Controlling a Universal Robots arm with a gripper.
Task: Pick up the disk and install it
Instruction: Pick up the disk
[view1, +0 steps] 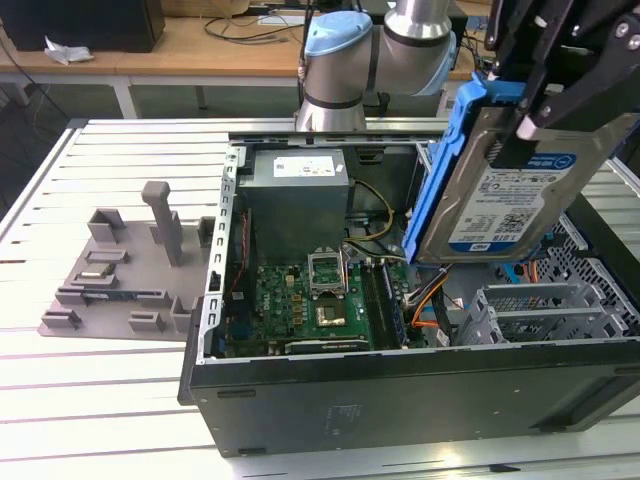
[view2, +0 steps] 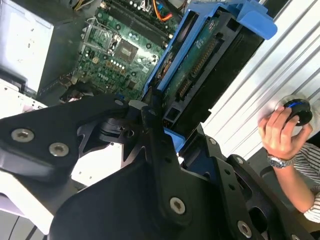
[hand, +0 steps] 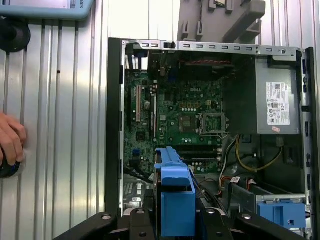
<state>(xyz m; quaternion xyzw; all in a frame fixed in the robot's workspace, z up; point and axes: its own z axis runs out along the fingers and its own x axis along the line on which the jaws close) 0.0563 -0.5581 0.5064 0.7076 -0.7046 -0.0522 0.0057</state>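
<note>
The disk (view1: 510, 190), a silver drive with a white-and-blue label in a blue carrier bracket, hangs tilted in the air over the exterior view's right part of the open computer case (view1: 400, 400). My gripper (view1: 515, 110) is shut on its upper end, black fingers pressing on both faces. In the second wrist view the disk (view2: 210, 65) runs away from the fingers (view2: 150, 117) with its connector edge showing. The first wrist view has the blue carrier (hand: 175, 195) between my gripper's black parts, above the case interior.
Inside the case lie the green motherboard (view1: 310, 305), the grey power supply (view1: 300, 190), orange cables and a silver drive cage (view1: 540, 310) with a blue latch (hand: 280, 212). A grey fixture tray (view1: 120, 270) sits on the slatted table. A person's hand (view2: 282, 132) rests beside the case.
</note>
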